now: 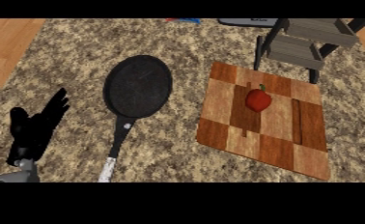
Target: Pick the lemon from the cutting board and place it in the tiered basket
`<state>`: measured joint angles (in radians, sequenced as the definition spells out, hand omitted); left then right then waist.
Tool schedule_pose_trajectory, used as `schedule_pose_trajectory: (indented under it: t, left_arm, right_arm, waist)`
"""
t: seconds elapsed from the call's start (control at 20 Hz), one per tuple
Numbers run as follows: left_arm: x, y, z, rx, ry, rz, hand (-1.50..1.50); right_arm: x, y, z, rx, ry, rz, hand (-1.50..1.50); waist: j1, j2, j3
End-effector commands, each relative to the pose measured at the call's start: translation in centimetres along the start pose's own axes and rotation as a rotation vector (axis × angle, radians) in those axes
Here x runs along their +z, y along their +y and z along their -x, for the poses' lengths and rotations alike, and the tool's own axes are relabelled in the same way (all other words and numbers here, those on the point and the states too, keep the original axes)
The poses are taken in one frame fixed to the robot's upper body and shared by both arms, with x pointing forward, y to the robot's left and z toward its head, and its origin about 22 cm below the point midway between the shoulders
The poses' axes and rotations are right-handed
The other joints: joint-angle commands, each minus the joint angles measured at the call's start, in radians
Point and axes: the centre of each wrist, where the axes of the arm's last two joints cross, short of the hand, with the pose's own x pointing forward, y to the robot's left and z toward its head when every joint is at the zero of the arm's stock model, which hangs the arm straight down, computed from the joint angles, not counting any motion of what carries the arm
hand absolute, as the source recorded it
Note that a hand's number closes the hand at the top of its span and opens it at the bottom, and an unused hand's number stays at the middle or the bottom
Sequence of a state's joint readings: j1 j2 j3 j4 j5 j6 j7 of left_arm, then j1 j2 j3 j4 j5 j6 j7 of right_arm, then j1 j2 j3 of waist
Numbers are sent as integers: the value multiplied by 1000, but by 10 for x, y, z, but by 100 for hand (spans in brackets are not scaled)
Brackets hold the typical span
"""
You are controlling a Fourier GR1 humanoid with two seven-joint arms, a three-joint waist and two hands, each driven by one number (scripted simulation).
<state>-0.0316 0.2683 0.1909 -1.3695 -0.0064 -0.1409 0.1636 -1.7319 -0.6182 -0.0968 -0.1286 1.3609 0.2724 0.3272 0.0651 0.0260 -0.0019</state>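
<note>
item: small round red fruit with green stem [258,100], laid on checkered wooden cutting board [265,121], untouched. grey tiered basket [306,42] is set just behind. left hand [35,124] is rested, fingers straight, apart. right hand unseen. approach from above is advised.

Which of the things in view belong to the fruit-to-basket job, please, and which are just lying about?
Job: red fruit (red, not a yellow lemon), cutting board, tiered basket.
Lying about: frying pan; left hand resting open at the left edge.
</note>
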Motion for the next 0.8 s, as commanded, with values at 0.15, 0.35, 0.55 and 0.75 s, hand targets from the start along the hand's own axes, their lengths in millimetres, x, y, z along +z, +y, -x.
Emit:
schedule_pose_trajectory:
  t: [0.15, 0.35, 0.55, 0.75]
  left_arm:
    - [0, 3, -8, 3, 13, -3, 0]
    - [0, 0, -10, 1, 0, 6, 0]
    - [0, -8, 4, 10, -1, 18, 0]
    - [1, -11, -9, 11, 12, -3, 0]
  right_arm:
    - [-10, 14, 34, -85, 177, -125, -150]
    - [-5, -4, 28, -182, 131, -27, -150]
    - [3, -24, 21, -349, 141, 142, -150]
    - [13, -68, 57, -514, 249, 216, -150]
  waist:
    - [-9, -5, 2]
    - [6, 1, 2]
    - [5, 3, 1]
    - [-3, -6, 2]
